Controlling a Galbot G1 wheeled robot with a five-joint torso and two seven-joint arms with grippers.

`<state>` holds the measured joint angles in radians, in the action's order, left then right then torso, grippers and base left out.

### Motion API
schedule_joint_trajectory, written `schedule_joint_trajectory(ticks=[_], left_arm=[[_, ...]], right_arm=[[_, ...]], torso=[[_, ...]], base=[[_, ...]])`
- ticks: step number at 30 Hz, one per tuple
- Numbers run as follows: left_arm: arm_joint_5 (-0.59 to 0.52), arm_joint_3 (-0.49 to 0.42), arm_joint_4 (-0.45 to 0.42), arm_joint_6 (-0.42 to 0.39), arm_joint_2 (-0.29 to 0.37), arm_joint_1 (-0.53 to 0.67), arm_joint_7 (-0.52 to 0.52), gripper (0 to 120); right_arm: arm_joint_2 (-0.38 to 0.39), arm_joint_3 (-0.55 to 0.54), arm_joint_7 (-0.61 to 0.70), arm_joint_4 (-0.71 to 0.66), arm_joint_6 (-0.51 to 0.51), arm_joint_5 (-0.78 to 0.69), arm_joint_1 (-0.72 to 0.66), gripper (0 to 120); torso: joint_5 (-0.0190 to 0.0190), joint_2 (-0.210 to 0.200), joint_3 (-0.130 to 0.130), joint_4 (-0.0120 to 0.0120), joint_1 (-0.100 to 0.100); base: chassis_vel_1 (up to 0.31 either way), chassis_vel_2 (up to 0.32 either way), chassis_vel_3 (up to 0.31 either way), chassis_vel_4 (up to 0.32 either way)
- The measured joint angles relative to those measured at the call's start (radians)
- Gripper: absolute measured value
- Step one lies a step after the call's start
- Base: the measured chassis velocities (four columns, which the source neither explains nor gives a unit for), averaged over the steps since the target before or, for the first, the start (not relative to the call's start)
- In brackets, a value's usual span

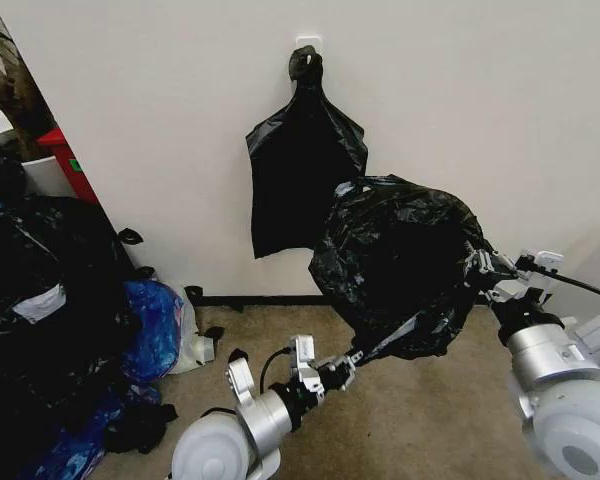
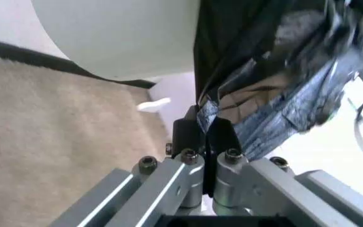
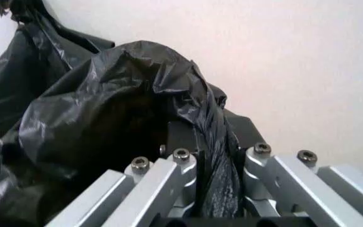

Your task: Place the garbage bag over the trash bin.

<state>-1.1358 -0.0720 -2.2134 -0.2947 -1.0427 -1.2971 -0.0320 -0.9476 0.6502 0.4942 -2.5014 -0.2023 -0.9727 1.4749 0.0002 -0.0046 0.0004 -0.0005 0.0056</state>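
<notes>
The left gripper (image 1: pixel 358 357) is pinching the glossy, crinkled black garbage bag (image 1: pixel 400 255) at its seven o'clock edge. The right gripper (image 1: pixel 477 265) is clamping its three o'clock edge, while the smooth white trash bin (image 2: pixel 118 35) is sitting outside.

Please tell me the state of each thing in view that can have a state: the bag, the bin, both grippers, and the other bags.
garbage bag: held up, billowed, gripped at two edges.
trash bin: white wall beside the bag; the bag does not cover it.
left gripper: shut on the bag's lower edge.
right gripper: shut on a bag fold.
single black bag: hanging flat on the wall, knotted at top.
heap of bags: piled on the floor, stuffed.
</notes>
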Motion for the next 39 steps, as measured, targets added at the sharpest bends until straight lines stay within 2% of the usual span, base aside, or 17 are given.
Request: schedule_joint_trajectory(ticks=[1, 4, 11, 19, 26, 34, 36, 39], left_arm=[[0.063, -0.013, 0.015, 0.006, 0.000, 0.003, 0.020, 0], [0.152, -0.041, 0.041, 0.014, -0.004, 0.017, 0.045, 0], [0.257, -0.080, 0.102, 0.062, -0.017, 0.054, 0.051, 0], [0.286, -0.067, 0.150, 0.104, -0.023, 0.061, 0.041, 0], [0.245, -0.058, 0.188, 0.108, -0.042, 0.069, 0.027, 0], [0.228, -0.047, 0.182, 0.104, -0.041, 0.060, 0.022, 0], [0.231, -0.042, 0.181, 0.104, -0.039, 0.056, 0.021, 1], [0.260, -0.011, 0.181, 0.112, -0.032, 0.038, 0.022, 11]], right_arm=[[-0.001, -0.002, 0.004, 0.000, 0.000, -0.010, 0.002, 4], [-0.007, -0.009, 0.010, 0.000, 0.000, -0.025, 0.008, 4], [-0.017, -0.011, 0.021, 0.001, -0.005, -0.080, 0.014, 4], [-0.016, -0.010, 0.022, 0.001, -0.005, -0.147, -0.001, 4], [-0.008, -0.007, 0.020, 0.001, -0.006, -0.167, -0.008, 4], [-0.007, -0.001, -0.004, 0.001, -0.016, -0.143, -0.001, 4], [-0.007, -0.001, -0.010, 0.001, -0.017, -0.132, 0.000, 4], [-0.003, 0.007, -0.057, 0.001, -0.017, -0.074, 0.008, 4]], torso=[[0.0000, 0.000, 0.000, -0.0001, 0.000], [0.0000, 0.000, 0.000, -0.0001, 0.000], [0.0000, 0.000, 0.000, -0.0002, 0.000], [0.0000, 0.000, 0.000, -0.0001, 0.000], [0.0000, 0.000, 0.000, 0.0000, 0.000], [0.0000, 0.000, 0.000, -0.0001, 0.000], [0.0000, 0.000, 0.000, -0.0001, 0.000], [0.0000, 0.000, 0.000, -0.0002, 0.000]], base=[[0.000, 0.000, 0.000, 0.000], [0.000, 0.000, 0.000, 0.000], [0.000, 0.000, 0.000, 0.000], [0.000, 0.000, 0.000, 0.000], [0.000, 0.000, 0.000, 0.000], [0.000, 0.000, 0.000, 0.000], [0.000, 0.000, 0.000, 0.000], [0.000, 0.000, 0.000, 0.000]])
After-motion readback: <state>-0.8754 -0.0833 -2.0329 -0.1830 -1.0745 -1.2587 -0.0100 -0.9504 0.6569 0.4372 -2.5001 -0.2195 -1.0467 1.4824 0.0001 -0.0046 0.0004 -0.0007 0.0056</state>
